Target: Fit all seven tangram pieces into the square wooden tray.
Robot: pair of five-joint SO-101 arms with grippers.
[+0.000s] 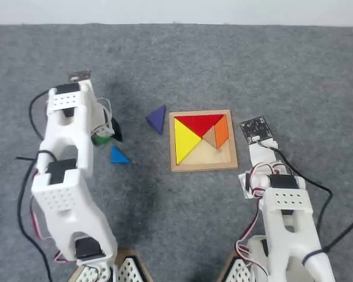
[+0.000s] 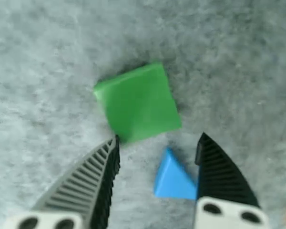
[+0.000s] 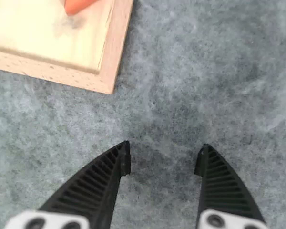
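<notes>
Tangram tray: square and wooden, flat on the grey tabletop, just ahead of the right hand and well across from the left hand.
In the tray: red triangle, yellow triangle and orange piece lie packed together; the tan patch between them may be a piece or bare wood.
Left hand: fingers spread wide, gripping nothing, low over the tabletop.
Green square: just past the left hand's fingertips, one corner close by a fingertip.
Blue triangle: on the tabletop between the left hand's fingers, near the green square but apart from it.
Purple triangle: between the left hand and the tray, close beside the tray's edge.
Right hand: fingers wide apart, holding nothing, over the tabletop, with a tray corner just beyond its fingertips.
</notes>
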